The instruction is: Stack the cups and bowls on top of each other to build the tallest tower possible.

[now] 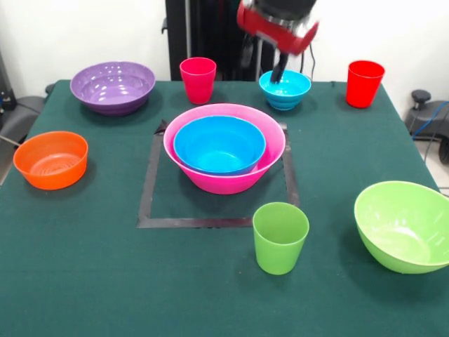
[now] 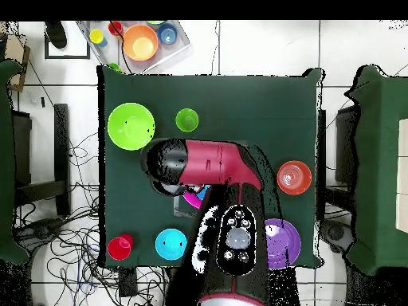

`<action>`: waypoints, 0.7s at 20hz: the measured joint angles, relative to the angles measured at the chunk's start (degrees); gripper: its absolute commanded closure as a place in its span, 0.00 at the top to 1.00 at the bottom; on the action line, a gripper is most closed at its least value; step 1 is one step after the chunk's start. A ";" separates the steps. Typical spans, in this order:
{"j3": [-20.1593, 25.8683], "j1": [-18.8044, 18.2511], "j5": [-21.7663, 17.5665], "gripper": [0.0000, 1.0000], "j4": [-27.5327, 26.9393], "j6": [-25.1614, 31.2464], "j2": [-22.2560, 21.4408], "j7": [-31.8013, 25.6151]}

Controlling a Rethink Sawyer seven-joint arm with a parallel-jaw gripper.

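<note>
The large pink bowl stands in the taped square with a blue bowl nested in it. My gripper hangs high up, short of the small blue bowl at the far side. Along the far side stand the purple bowl, the pink-red cup and the red cup. The orange bowl sits at the left, with the light green cup and the lime green bowl near the front. In the overhead view my arm hides most of the pink bowl.
A black tape square marks the table's middle. In the overhead view a clear tray with several small coloured dishes lies off the table's front edge. Cables cover the floor at the left.
</note>
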 measured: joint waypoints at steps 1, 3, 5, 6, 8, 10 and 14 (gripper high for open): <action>0.18 -0.10 0.50 1.00 -0.26 1.51 -0.65 0.00; 0.84 -0.62 2.10 1.00 -1.22 4.22 -2.27 0.00; 1.21 -1.00 3.02 1.00 -1.81 4.35 -2.79 0.00; 1.37 -1.18 3.40 1.00 -2.09 4.34 -2.93 0.00; 1.87 -1.95 4.47 1.00 -3.84 3.19 -2.77 0.00; 2.19 -2.56 4.73 1.00 -5.25 1.23 -2.08 0.00; 2.47 -3.26 4.73 1.00 -7.42 -2.07 -0.58 0.00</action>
